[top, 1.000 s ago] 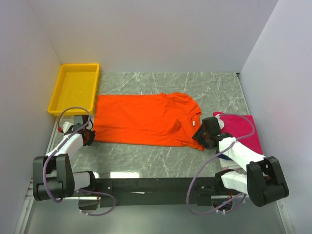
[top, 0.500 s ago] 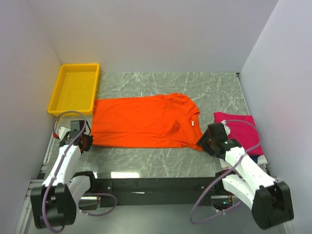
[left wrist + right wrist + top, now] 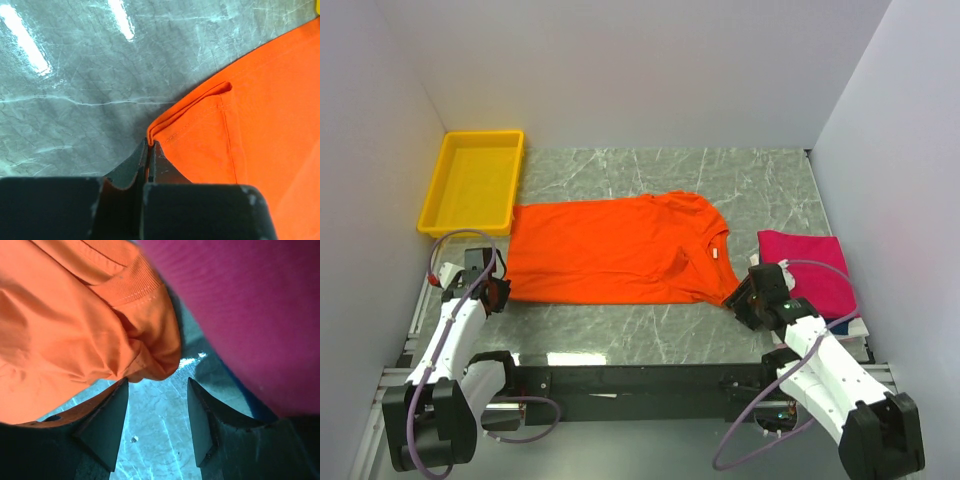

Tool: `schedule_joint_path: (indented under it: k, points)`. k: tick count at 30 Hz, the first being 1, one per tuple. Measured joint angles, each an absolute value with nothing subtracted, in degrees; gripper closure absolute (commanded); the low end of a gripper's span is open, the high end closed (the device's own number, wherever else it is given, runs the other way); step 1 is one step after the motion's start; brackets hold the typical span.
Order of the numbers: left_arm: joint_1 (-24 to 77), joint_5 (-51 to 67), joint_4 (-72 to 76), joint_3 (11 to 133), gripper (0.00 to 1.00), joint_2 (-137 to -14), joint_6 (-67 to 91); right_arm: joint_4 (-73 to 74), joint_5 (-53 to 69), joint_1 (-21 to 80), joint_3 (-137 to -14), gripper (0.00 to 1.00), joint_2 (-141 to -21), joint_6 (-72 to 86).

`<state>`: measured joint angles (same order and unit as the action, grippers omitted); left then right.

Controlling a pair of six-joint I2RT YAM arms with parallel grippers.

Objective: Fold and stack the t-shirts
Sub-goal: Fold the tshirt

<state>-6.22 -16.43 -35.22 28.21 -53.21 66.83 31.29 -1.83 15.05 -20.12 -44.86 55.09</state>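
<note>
The left gripper (image 3: 149, 146), pressed together, pinches the hem corner of the soft orange t-shirt (image 3: 620, 262), lying flat on the marbled table (image 3: 650, 170) with its long axis 9-to-3 o'clock and ribbed collar toward 3, where the right gripper (image 3: 157, 422) stands spread beside bunched cloth, near the folded magenta t-shirt (image 3: 815, 268).

Bare marble table (image 3: 750, 185) lies open beyond the orange t-shirt (image 3: 610, 255); yellow tray (image 3: 470, 185) blocks the far-left corner.

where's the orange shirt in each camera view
Top external: orange shirt spread flat mid-table, between yellow tray and pink shirt.
Left wrist: orange shirt fills the right side, corner central.
Right wrist: orange shirt bunched, upper left.
Shared landmark: grey marble table, in all three.
</note>
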Motion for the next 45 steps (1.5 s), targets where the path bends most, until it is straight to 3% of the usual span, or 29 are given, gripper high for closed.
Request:
schedule_joint_path:
  k: [7, 9, 10, 14, 19, 33, 36, 38, 39, 40, 42, 43, 45]
  points:
    - [-6.22, -16.56, -35.16, 28.21, 0.99, -53.98, 66.67, 29.02, -3.22, 16.16, -19.38, 0.44, -46.13, 58.50]
    - [-6.22, -16.62, -35.07, 28.21, 0.99, -54.26, 66.67, 28.21, -3.75, 16.23, -19.38, 0.58, -46.89, 59.05]
    - [-6.22, -16.64, -35.05, 28.21, 0.99, -54.39, 66.67, 27.70, -3.99, 16.25, -19.38, 0.77, -47.37, 59.27]
    - [-6.22, -16.91, -35.00, 28.21, 0.99, -54.85, 66.65, 26.17, -5.56, 16.25, -19.46, 1.00, -50.13, 59.29]
    - [-6.46, -17.26, -35.48, 28.45, 0.99, -55.05, 66.43, 28.67, -7.38, 16.25, -21.47, 1.00, -50.13, 58.08]
    - [-7.57, -18.00, -40.97, 31.18, 0.99, -57.06, 66.35, 45.39, -8.62, 15.59, -27.07, 1.00, -34.17, 55.86]
    - [-7.62, -18.41, -43.03, 31.92, 0.94, -57.21, 67.40, 48.18, -7.75, 15.57, -27.16, 1.00, -32.67, 55.92]
    - [-7.84, -18.48, -43.94, 32.45, 0.69, -57.23, 67.83, 50.74, -7.64, 15.57, -28.10, 0.87, -32.23, 56.07]
    - [-8.01, -18.70, -44.40, 32.73, 0.49, -57.25, 68.12, 52.05, -7.70, 15.57, -29.10, 0.81, -32.05, 56.01]
    - [-8.27, -18.92, -44.73, 32.93, 0.41, -57.28, 68.16, 53.19, -7.97, 15.53, -30.22, 0.67, -32.05, 55.90]
    - [-9.08, -19.25, -45.50, 33.45, 0.26, -57.54, 68.79, 54.85, -8.27, 15.38, -32.53, 0.51, -31.81, 55.68]
    - [-9.39, -19.31, -45.69, 33.67, 0.23, -57.65, 69.01, 55.44, -8.38, 15.38, -33.34, 0.43, -31.59, 55.44]
    - [-10.20, -19.29, -46.46, 34.48, 0.22, -57.71, 68.73, 56.66, -8.54, 15.33, -35.14, 0.39, -30.96, 54.39]
